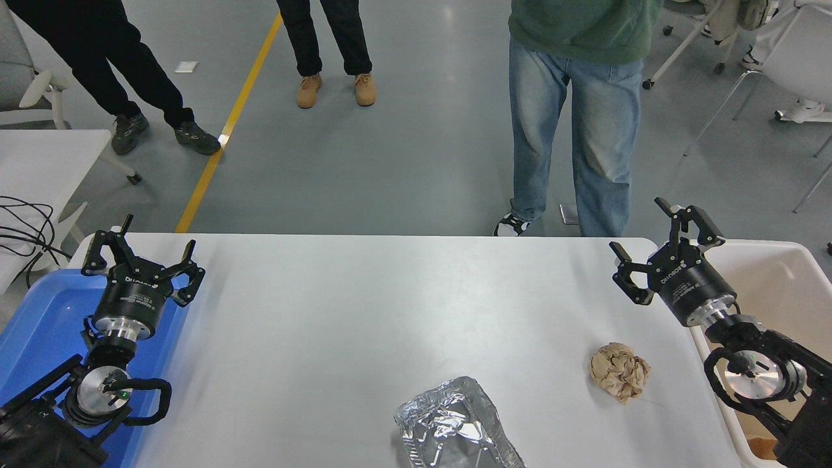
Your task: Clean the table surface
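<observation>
The table surface is a wide white top filling the lower part of the head view. A crumpled brown paper ball lies on it at the right. A crushed silver foil tray lies at the front edge near the middle. My right gripper hangs open over the table's far right corner, above and behind the paper ball, holding nothing. My left gripper is parked open at the far left, over the blue tray's edge.
A blue plastic tray sits under the left arm. A cream bin stands off the table's right edge. A person in jeans stands at the far side, and others stand further back. A smaller white table with cables is at the left.
</observation>
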{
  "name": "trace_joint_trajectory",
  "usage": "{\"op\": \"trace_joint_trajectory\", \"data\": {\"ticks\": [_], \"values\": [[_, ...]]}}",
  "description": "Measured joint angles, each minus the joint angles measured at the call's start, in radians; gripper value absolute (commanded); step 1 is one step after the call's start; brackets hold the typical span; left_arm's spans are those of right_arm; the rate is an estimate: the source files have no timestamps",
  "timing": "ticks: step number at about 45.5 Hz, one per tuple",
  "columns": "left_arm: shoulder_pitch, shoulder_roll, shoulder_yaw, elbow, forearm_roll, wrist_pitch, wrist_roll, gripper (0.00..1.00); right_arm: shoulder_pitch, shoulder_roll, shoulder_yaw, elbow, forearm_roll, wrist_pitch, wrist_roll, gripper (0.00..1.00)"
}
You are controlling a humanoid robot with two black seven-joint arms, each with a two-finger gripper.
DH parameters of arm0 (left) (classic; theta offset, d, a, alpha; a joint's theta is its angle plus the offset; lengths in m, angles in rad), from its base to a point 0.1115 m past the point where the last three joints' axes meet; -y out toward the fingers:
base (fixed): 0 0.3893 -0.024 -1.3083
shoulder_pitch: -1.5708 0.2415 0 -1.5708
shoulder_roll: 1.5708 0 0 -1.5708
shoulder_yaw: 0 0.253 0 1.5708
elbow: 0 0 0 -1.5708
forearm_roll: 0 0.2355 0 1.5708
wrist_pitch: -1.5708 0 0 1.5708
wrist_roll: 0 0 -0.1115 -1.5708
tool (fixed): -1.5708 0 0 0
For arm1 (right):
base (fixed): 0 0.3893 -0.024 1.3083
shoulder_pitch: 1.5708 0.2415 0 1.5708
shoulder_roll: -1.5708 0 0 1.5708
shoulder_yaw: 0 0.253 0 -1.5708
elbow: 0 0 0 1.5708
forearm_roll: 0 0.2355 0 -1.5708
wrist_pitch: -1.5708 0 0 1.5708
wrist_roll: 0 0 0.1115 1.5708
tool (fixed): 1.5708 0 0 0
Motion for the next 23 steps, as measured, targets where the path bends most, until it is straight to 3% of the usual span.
{"op": "trace_joint_trajectory", "data": {"ticks": [23], "values": [[0.000, 0.000, 0.000, 0.000, 0.000, 0.000, 0.000, 0.99, 0.095, -0.158, -0.188, 0.260, -0.228, -0.043, -0.028, 1.00]]}}
